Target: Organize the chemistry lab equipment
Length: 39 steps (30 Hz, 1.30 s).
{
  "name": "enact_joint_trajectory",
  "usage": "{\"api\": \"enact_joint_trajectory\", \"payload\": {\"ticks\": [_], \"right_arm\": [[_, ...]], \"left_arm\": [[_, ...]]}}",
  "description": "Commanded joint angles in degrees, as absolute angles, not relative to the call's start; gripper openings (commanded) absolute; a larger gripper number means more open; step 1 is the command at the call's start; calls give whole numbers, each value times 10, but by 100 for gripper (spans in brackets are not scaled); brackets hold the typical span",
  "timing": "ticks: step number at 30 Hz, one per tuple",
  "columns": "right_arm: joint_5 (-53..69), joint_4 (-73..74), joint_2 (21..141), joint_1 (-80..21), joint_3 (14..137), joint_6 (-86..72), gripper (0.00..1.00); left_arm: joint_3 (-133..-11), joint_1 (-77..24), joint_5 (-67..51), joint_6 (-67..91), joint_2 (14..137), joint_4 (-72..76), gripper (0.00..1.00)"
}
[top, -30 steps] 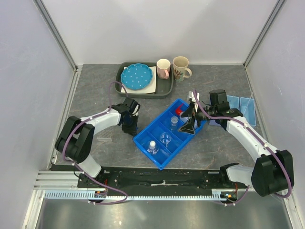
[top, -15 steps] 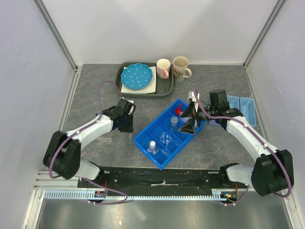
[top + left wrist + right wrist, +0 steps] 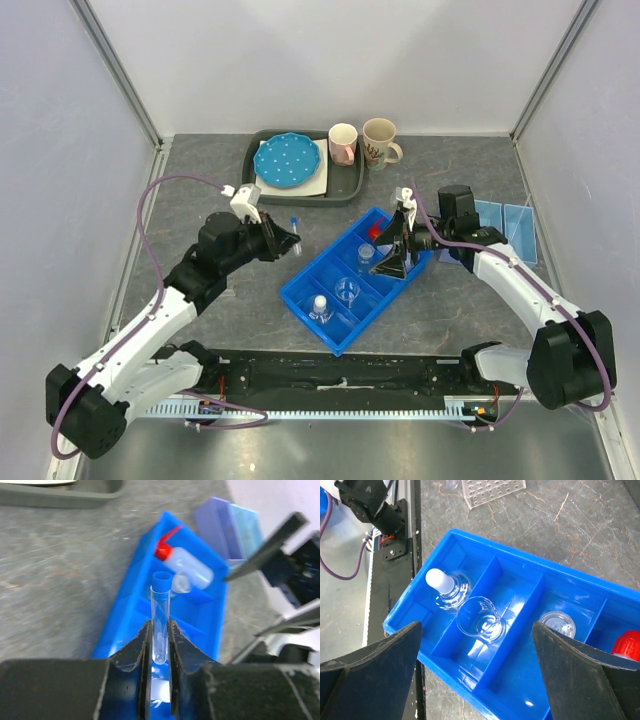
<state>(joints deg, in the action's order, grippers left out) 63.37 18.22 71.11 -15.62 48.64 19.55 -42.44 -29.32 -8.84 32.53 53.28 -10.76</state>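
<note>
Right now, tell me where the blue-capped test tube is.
In the top view the test tube is pinched in the left gripper, just left of the blue tray's far end.

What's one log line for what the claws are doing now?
left claw: shut on blue-capped test tube | right claw: open above blue tray

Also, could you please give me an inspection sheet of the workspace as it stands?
Surface: grey stone-look table, no spills seen.
Job's things: blue-capped test tube in left tool; squeeze bottle, beaker, stoppered flask, vial in blue bin.
Clutter: dotted plate, two mugs at the back.
Tools: left tool shut on test tube; right tool open above bin.
Cables: purple cable arcs off left arm.
Surroundings: white walls, metal rails, light-blue bins at the right.
</note>
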Motion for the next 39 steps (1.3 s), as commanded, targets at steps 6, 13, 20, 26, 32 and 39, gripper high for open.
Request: {"api": "enact_joint_trajectory", "payload": {"ticks": [6,13,20,26,32,39], "right_arm": [[665,-61,713,-165,432,-26,98],[650,-134,736,-171,424,-136,98],[642,-156,739,-171,421,-170,96],[644,-168,742,-173,417,-185,75],[648,-167,745,-176,421,-186,36],[646,-136,744,-176,431,-156,21]], "left_arm": [[-353,-408,-79,464,574,243,10],[-381,-477,-18,475,662,333,10],[-408,-509,15,474,715,359,10],[-418,-514,26,473,734,359,10],[-426,-517,24,472,746,360,11],[-430,-517,9,468,744,340,38]]}}
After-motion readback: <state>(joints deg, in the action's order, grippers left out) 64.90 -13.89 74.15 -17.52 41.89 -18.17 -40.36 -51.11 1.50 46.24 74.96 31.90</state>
